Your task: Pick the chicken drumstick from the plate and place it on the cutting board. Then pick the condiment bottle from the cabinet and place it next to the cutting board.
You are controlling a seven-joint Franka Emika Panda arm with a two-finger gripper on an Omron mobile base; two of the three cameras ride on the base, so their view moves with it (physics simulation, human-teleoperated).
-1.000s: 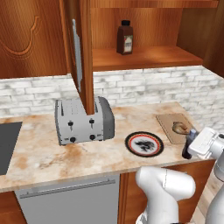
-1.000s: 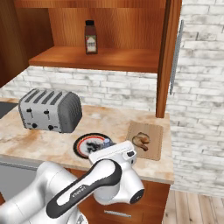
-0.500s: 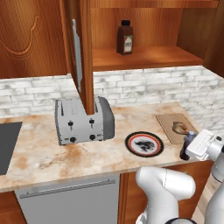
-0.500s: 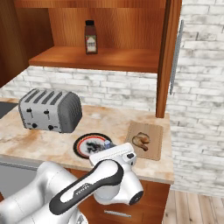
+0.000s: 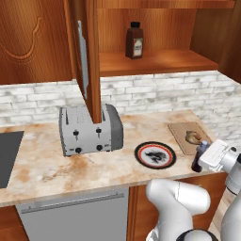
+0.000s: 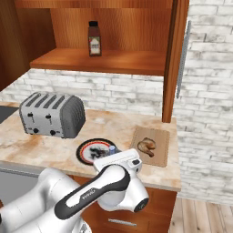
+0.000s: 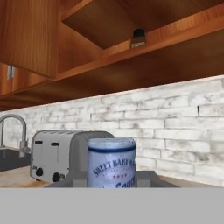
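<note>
Golden-brown, the chicken drumstick [image 6: 146,145] lies on the cutting board [image 6: 163,153], at the right end of the marble counter [image 5: 42,164]. The plate [image 5: 142,160] sits just left of the board with nothing on its patterned centre.

At the counter's front edge, the gripper [image 5: 201,157] is closed on the condiment bottle [image 5: 199,156], which stands upright in its grip between the plate and the board's near corner. In the left base view the bottle's dark body and blue neck show just left of the white hand. In the right base view only its blue cap [image 6: 111,148] rises above the hand, in front of the plate's rim. In the hand view the bottle's pale, printed label [image 7: 111,162] stands dead centre at the bottom, right where the fingertips come up, so the fingers pinch it from either side. Whether the bottle's base touches the counter, I cannot tell.

Behind it a silver toaster [image 7: 54,155] stands against the brick wall. Above, the cabinet [image 6: 104,61] is open, and a taller brown bottle [image 6: 94,39] with a black cap stands on its shelf.
</note>
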